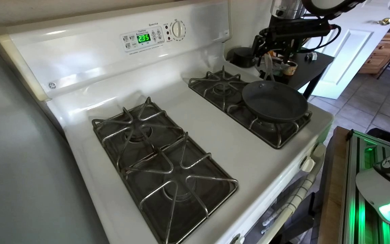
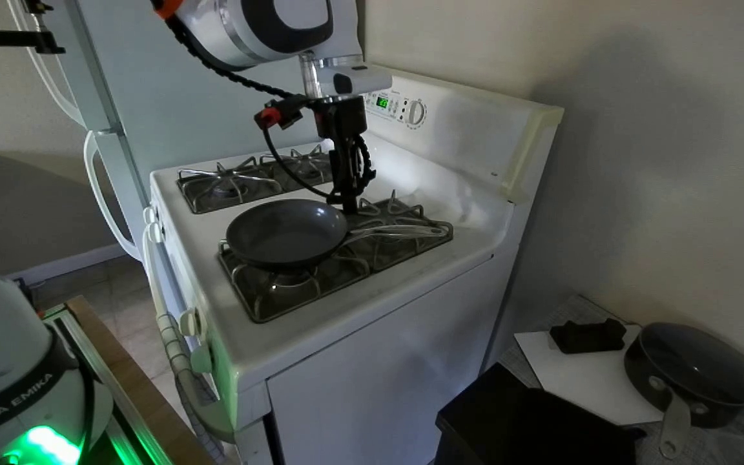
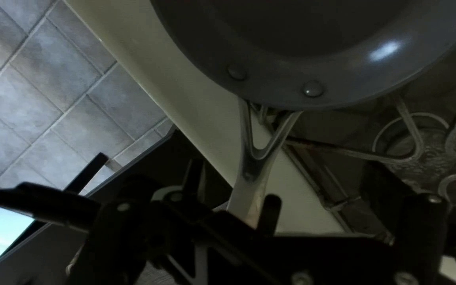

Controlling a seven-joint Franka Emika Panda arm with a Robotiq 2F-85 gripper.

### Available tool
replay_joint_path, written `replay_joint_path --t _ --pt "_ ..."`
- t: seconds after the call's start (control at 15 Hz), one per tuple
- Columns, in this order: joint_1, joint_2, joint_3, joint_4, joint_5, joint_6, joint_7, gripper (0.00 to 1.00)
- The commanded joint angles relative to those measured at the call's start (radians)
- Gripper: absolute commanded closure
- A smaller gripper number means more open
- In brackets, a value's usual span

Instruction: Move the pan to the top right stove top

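The dark, shallow pan [image 1: 275, 100] rests on the front burner of the right grate, in both exterior views. Its pale metal handle [image 2: 404, 231] points away from the front, over the right side of the stove. Behind the pan is the top right stove top [image 1: 222, 88], a black grate with nothing on it. My gripper [image 2: 349, 205] hangs pointing down near the handle's root. In the wrist view, the handle [image 3: 247, 186] passes between the widely spread fingers, nearer the left-hand one; contact does not show. The handle's far end is hidden there behind the gripper.
Left of the pan lies the left grate [image 1: 137, 132]. The control panel [image 1: 144, 37] rises behind the burners. Beyond the stove's right side stand a black box [image 2: 533, 420] and a dark saucepan [image 2: 688, 374]. An oven handle with a towel [image 2: 181, 361] runs along the front.
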Motion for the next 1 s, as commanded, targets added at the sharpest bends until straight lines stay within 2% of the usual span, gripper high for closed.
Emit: replay_joint_path --t 0.0,0.27,0.33,0.47,0.6,0.67,0.73,0.93 --pt "0.01 0.058 -0.024 0.018 -0.038 0.006 0.083 0.0" --pt "0.022 0.099 -0.043 0.023 -0.026 0.004 0.106 0.06" --pt "0.023 0.109 -0.046 0.026 -0.025 0.007 0.116 0.21" --pt "0.029 0.124 -0.053 0.032 -0.022 0.008 0.127 0.19" --pt "0.036 0.138 -0.059 0.038 -0.02 0.009 0.134 0.05" --pt "0.039 0.146 -0.062 0.042 -0.02 0.01 0.136 0.05" --pt "0.044 0.152 -0.065 0.045 -0.017 0.008 0.135 0.0" --pt "0.057 0.167 -0.071 0.052 -0.009 0.007 0.137 0.0"
